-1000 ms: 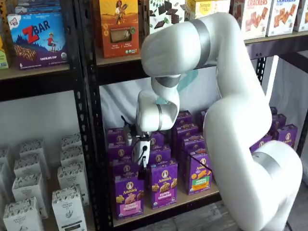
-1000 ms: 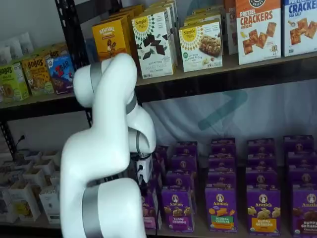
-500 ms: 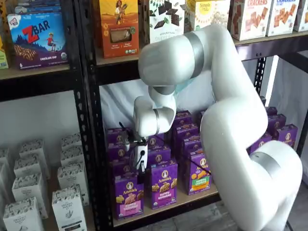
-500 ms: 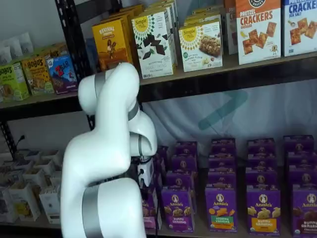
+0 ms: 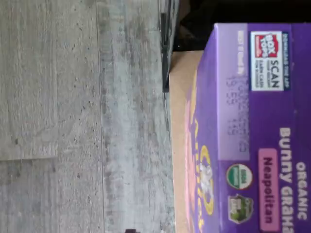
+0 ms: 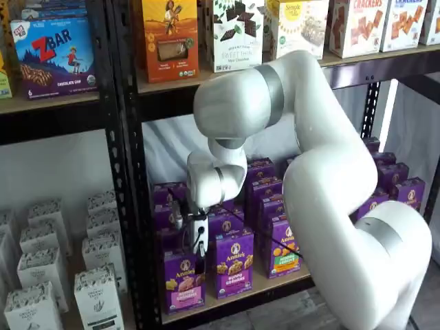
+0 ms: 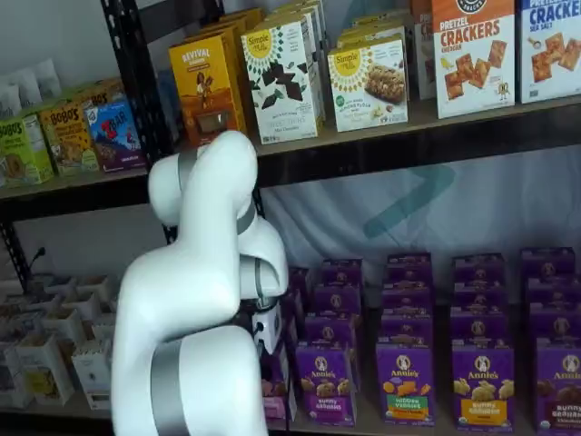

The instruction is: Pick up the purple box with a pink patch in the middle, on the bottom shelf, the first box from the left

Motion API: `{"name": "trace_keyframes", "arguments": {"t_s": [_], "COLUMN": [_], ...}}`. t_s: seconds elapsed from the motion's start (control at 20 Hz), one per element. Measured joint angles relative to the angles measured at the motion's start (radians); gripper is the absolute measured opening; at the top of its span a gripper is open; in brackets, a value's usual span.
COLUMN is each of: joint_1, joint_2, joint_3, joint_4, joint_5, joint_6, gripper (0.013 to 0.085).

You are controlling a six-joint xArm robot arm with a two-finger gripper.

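Note:
The purple box (image 6: 183,281) with a pink band stands upright at the front left of the bottom shelf (image 6: 275,284), a tan board in a black frame. My gripper (image 6: 200,249) hangs right above the box's top, with its black fingers seen side-on, so no gap can be judged. In a shelf view the white gripper body (image 7: 268,327) shows beside the arm, and only a sliver of the box (image 7: 275,389) is seen. The wrist view shows the box top (image 5: 252,136) close up, with a pink "Neapolitan" label, on the shelf board (image 5: 179,121).
A like carton with a purple band (image 6: 234,265) stands right beside the box, then one with a green band (image 6: 283,251). More purple cartons fill the rows behind. A black upright post (image 6: 130,206) is just left. White cartons (image 6: 96,295) fill the left bay. Grey floor (image 5: 82,116) lies below.
The arm has come lower and the gripper has dropped a little, closer to the top of the front left purple box. The boxes have not moved.

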Motion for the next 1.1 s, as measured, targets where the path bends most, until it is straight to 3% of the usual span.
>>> {"name": "trace_keyframes", "arguments": {"t_s": [0.55,0.8,1.0,1.1], "joint_1": [0.013,0.012,0.011,0.011], "joint_2": [0.057,0.058,0.055,0.054], "joint_3": [-0.056,-0.050,-0.042,-0.038], "joint_4": [0.003,0.033,0.035,0.014], "joint_5": [0.018,0.005,-0.001,-0.007], "joint_6": [0.010,-0.018,-0.021,-0.002], "gripper": [0.0850,0.0690,0.0610,0.0610]}}
